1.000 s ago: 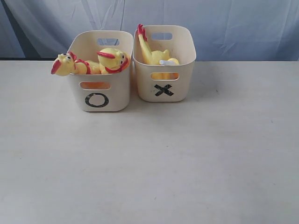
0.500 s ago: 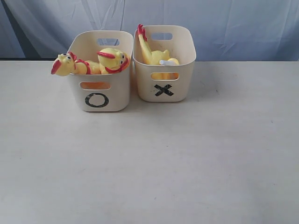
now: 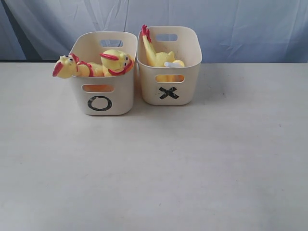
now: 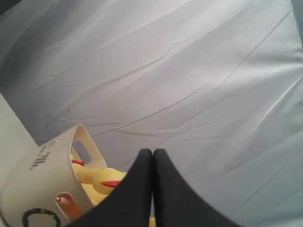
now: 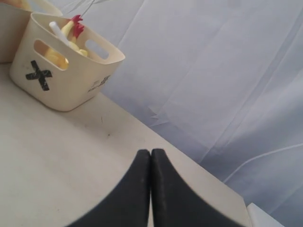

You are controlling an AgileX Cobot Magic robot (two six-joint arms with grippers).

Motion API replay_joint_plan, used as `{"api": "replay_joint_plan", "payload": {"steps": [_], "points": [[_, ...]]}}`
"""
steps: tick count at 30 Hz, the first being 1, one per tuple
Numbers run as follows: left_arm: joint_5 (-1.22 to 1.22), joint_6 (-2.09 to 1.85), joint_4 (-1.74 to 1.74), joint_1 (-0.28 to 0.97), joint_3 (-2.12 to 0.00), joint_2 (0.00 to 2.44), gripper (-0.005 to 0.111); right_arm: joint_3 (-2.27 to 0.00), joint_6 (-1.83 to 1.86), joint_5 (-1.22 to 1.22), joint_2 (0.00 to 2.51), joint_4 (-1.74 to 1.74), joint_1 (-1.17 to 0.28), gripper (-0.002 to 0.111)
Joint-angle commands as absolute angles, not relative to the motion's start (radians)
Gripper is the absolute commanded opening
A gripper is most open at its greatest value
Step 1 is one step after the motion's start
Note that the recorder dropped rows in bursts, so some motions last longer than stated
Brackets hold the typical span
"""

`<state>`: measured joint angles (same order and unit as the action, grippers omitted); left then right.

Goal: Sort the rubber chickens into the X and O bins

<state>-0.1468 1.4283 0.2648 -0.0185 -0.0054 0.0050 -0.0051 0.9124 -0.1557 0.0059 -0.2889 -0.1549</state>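
Two cream bins stand side by side at the back of the table. The O bin on the left holds two yellow rubber chickens; one head hangs over its left rim, the other head rests on the right side. The X bin holds yellow chicken bodies with red feet sticking up at its left wall. Neither arm shows in the exterior view. My left gripper is shut and empty, with the O bin off to one side. My right gripper is shut and empty, well away from the X bin.
A pale blue-grey cloth backdrop hangs behind the table. The beige tabletop stretches in front of the bins. The table's far edge runs close past the right gripper.
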Motion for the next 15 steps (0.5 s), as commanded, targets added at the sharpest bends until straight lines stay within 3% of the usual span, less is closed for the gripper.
{"api": "replay_joint_plan", "payload": {"steps": [1, 11, 15], "points": [[-0.093, 1.427, 0.125, -0.020, 0.000, 0.000, 0.000, 0.000, 0.916, -0.236, 0.000, -0.186, -0.152, 0.000], [0.020, 1.427, 0.123, -0.020, 0.000, 0.000, 0.000, 0.000, 0.916, -0.300, 0.000, -0.159, -0.152, 0.000], [0.201, 1.427, 0.120, -0.020, 0.000, 0.000, 0.000, 0.000, 0.916, -0.302, 0.000, -0.159, -0.152, 0.000]]}}
